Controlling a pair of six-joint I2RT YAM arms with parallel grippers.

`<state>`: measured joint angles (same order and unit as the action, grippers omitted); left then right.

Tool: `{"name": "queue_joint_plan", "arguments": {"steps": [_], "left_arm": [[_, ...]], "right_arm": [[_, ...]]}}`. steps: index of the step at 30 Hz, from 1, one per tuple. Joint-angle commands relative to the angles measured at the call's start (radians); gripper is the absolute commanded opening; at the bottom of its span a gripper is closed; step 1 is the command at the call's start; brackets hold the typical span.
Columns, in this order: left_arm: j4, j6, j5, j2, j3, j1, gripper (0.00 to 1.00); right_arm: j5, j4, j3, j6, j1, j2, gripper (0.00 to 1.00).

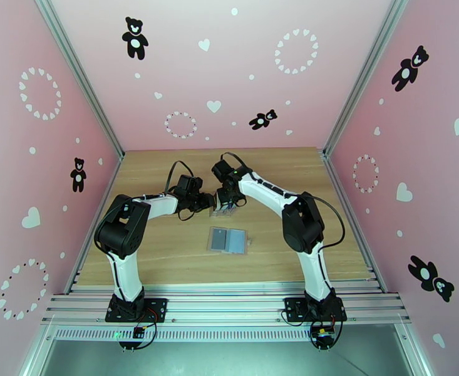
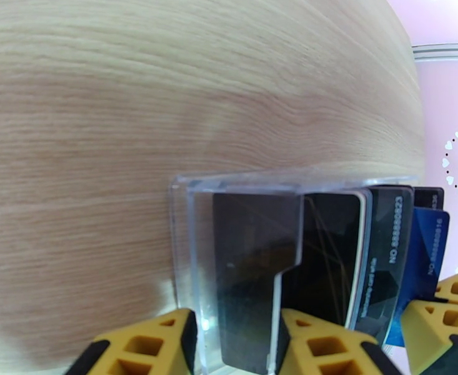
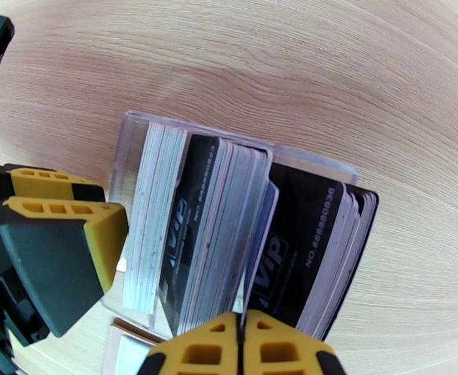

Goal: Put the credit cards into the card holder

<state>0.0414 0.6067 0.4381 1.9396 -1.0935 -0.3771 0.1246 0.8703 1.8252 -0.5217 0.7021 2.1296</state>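
From above, both arms reach in to the middle of the tabletop (image 1: pixel 160 252) and their hands meet over a small clear box (image 1: pixel 223 212). The card holder (image 1: pixel 243 240) lies open and flat just below the box in the frame, with a grey panel on its left and a light blue one on its right.

The left wrist view shows the box (image 2: pixel 182 245) from the side. The left hand (image 2: pixel 235 352) is at the bottom edge, its yellow fingers open at the box's end wall. Cards (image 2: pixel 328 257) stand on edge inside, dark ones first and then a blue card (image 2: pixel 430 257) with a printed number at the right. The right hand (image 2: pixel 450 307) is just beside that card.

The right wrist view looks down into the box (image 3: pixel 125 151). The cards (image 3: pixel 197 226) are packed in two stacks, with white edges and black faces marked "VIP". The right hand (image 3: pixel 241 348) is at the bottom centre, its fingertips pressed together on the thin blue card (image 3: pixel 261 239), which stands between the stacks. The left hand (image 3: pixel 60 245) is open beside the box at the left. A tan corner of the card holder (image 3: pixel 125 351) shows at the bottom left.
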Motion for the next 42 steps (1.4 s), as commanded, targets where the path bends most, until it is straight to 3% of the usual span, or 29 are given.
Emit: {"name": "queue_joint_plan", "arguments": {"steps": [1,15,30,42], "left_arm": [[0.067,-0.007,-0.052,0.012,0.001,0.014,0.4],[0.052,-0.027,-0.048,-0.026,0.012,0.014,0.44],[-0.009,-0.072,-0.08,-0.182,0.087,0.014,0.48],[-0.006,-0.09,-0.14,-0.291,0.142,0.006,0.51]], "right_arm": [[0.018,0.026,0.011,-0.015,0.002,-0.068,0.06],[0.043,-0.033,-0.097,-0.084,-0.006,-0.254,0.03],[0.038,-0.062,-0.194,-0.099,-0.008,-0.385,0.03],[-0.011,-0.182,-0.374,-0.119,-0.009,-0.527,0.03]]}}
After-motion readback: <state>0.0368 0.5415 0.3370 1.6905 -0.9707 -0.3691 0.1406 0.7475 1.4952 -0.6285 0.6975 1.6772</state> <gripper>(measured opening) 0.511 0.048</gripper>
